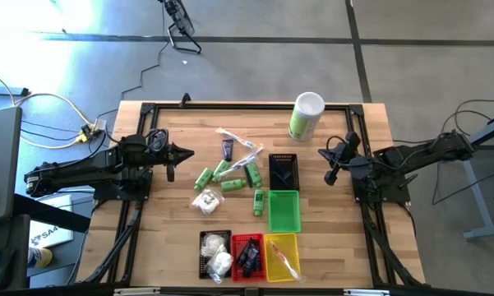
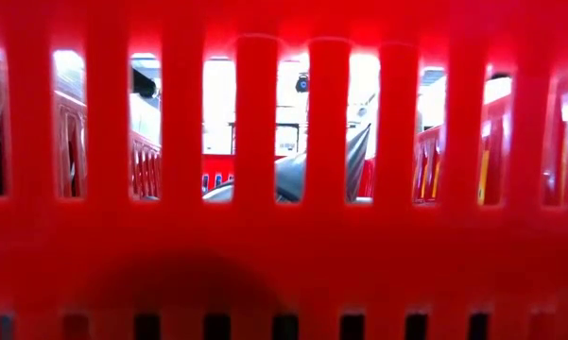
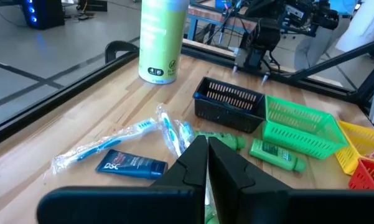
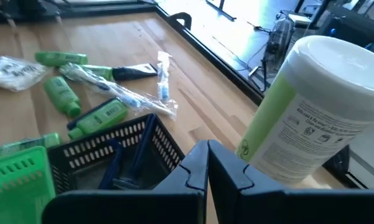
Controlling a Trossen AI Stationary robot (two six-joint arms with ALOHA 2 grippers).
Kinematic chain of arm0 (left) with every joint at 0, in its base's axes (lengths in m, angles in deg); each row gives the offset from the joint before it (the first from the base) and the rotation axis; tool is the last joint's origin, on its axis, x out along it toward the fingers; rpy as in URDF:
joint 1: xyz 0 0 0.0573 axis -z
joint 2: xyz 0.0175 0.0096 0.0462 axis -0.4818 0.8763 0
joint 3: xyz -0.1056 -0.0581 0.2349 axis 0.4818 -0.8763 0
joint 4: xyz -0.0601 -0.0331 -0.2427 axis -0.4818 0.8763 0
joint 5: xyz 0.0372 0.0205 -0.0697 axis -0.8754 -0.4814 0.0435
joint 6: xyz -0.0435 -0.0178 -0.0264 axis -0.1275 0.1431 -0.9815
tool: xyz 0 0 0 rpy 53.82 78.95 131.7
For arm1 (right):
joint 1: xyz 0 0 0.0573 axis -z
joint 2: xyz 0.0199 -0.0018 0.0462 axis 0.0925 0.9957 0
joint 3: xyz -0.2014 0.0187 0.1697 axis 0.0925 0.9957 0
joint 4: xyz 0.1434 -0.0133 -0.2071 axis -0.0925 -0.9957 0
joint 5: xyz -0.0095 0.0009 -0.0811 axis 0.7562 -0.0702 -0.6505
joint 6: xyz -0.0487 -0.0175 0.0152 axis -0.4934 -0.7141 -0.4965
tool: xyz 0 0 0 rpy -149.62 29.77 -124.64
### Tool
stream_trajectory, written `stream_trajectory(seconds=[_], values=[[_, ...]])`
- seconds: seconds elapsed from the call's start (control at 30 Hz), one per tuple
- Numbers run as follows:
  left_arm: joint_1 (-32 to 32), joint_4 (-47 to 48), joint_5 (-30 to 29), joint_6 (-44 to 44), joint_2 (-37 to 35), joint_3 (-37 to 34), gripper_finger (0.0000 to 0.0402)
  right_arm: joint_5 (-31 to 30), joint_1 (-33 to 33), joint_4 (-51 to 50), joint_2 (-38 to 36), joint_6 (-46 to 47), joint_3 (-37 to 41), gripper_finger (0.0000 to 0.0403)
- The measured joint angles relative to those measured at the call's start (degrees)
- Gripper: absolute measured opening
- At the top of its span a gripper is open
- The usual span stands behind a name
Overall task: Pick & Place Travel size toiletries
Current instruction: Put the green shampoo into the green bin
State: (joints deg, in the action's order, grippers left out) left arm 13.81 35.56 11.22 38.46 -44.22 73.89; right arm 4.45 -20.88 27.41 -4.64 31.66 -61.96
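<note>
Both clenched and empty: left end effector [image 1: 189,154] and right end effector [image 1: 324,153] hover either side of the toiletries [image 1: 230,175] scattered mid-counter [image 1: 164,230], some already in baskets [image 1: 248,256].

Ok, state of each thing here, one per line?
Left gripper: shut, empty, left of the loose items.
Right gripper: shut, empty, beside the canister.
Canister: upright, lid on.
Green basket: empty.
Upper black basket: holds a blue-handled item.
Green bottles: lying loose on the table.
Blue tube: lying flat.
</note>
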Motion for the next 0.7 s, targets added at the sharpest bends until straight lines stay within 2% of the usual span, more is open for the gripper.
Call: stream_trajectory(seconds=[0.33,0.47,0.7], values=[[0.01,-0.09,0.19,-2.03,0.49,0.00,0.0012,1.81,-0.04,-2.15,-1.74,2.89,0.02,0.0002],[0.01,-0.11,2.88,-2.97,3.23,0.00,0.0012,1.81,-0.04,-2.15,-1.14,3.48,0.02,0.0002],[0.03,-2.04,3.50,-2.97,10.79,0.00,0.0012,1.83,-0.04,-1.98,-0.92,3.61,0.02,0.0002]])
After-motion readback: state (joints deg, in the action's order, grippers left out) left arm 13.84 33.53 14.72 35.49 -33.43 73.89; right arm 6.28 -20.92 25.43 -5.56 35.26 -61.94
